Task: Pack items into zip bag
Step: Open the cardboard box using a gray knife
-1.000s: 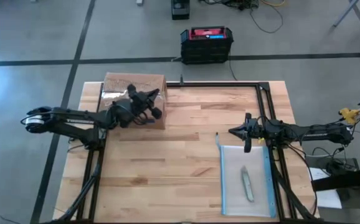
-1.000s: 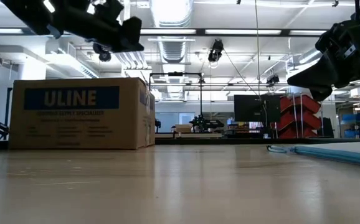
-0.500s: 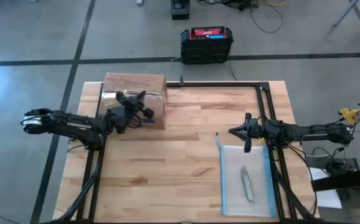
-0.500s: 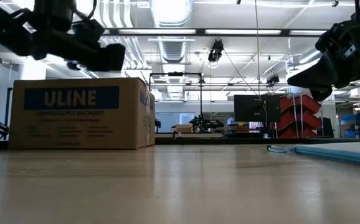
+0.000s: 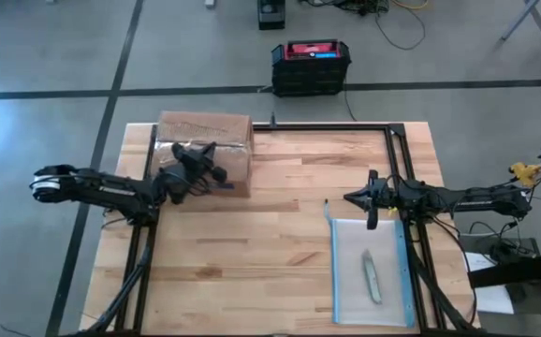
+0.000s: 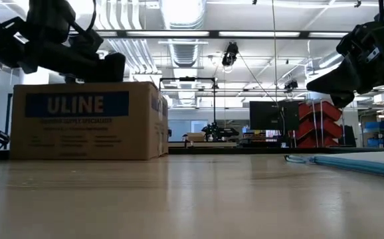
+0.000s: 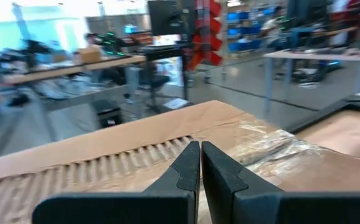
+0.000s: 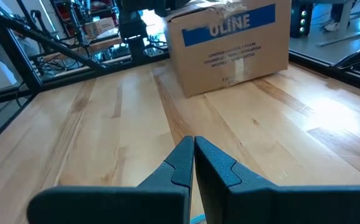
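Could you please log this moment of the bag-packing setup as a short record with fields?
table: wooden top, black frame
box: brown ULINE cardboard box at the table's far left corner
zip bag: clear zip bag lying flat at the near right, a pale slim item inside
left claw: left claw shut, empty, above the box top
right claw: right claw shut, empty, in the air beside the bag's far end
loose items: none in view on the table

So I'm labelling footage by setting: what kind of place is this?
Probably a robotics lab or workshop. A wooden workbench carries two robot arms and a cardboard box; behind it are red storage bins, monitors and strip-lit ceiling ducting.
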Controlling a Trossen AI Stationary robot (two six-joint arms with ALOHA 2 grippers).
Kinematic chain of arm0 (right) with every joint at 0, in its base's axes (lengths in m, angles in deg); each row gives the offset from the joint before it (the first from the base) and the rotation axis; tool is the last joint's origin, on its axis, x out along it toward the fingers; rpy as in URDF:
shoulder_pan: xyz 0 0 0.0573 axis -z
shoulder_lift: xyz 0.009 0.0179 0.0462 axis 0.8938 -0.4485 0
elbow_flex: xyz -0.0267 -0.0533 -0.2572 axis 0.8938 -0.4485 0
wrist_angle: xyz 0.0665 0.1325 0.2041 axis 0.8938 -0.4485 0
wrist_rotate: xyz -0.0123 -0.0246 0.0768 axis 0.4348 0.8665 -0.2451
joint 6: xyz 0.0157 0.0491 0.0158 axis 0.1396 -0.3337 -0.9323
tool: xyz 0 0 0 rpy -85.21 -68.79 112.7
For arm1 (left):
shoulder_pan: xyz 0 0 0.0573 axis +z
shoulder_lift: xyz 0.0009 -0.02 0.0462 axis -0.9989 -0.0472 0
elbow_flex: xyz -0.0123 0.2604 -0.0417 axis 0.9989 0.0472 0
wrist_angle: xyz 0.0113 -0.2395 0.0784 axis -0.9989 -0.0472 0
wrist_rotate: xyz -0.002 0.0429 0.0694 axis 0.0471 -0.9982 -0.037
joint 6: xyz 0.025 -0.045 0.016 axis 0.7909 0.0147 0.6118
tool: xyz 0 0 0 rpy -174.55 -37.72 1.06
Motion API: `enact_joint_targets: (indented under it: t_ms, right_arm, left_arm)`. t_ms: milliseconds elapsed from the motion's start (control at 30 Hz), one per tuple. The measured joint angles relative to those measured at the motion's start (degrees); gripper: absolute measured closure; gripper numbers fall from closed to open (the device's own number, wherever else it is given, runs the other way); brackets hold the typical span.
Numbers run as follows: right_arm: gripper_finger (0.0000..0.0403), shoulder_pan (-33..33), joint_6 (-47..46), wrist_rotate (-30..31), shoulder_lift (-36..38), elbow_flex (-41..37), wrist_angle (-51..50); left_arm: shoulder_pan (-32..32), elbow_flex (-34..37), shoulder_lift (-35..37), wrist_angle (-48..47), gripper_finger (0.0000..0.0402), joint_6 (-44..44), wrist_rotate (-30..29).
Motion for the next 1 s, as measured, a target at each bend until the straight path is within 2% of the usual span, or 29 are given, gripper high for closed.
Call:
enact_joint_targets:
  t_ms: [300, 500, 567, 600, 733, 833, 900, 1000]
  right_arm:
    - [0.0403, 0.0, 0.0, 0.0, 0.0, 0.0, 0.01]
    - [0.0403, 0.01, 0.0, 0.01, 0.0, 0.0, 0.04]
    - [0.0403, 0.0, 0.0, 0.01, 0.0, 0.0, 0.04]
    - [0.0403, 0.0, 0.0, 0.0, 0.0, 0.01, 0.01]
    - [0.0403, 0.0, -0.02, 0.02, 0.0, 0.02, 0.01]
    - [0.0403, 0.0, -0.02, 0.0, 0.0, 0.0, 0.06]
    - [0.0403, 0.01, 0.0, 0.01, 0.0, 0.0, 0.02]
    - [0.0403, 0.0, 0.0, 0.0, 0.0, 0.02, -0.01]
  left_arm:
    - [-0.84, -1.97, -8.88, 13.32, 0.0401, -4.67, 21.37]
    - [-2.86, -9.8, -15.77, 12.54, 0.0401, -5.28, 36.06]
    - [-3.3, -11.97, -15.16, 8.59, 0.0401, -4.38, 34.91]
    - [-3.19, -12.88, -13.84, 5.2, 0.0401, -3.81, 32.05]
    - [-3.12, -16.95, -6.83, -13.66, 0.0401, -0.84, 15.79]
    - [-2.53, -20.45, -3.46, -27.01, 0.0401, -1.11, 7.47]
    - [-1.94, -21.76, -3.21, -31.88, 0.0401, -2.84, 6.52]
    - [-1.65, -22.09, -4.7, -32.64, 0.0401, -3.71, 9.82]
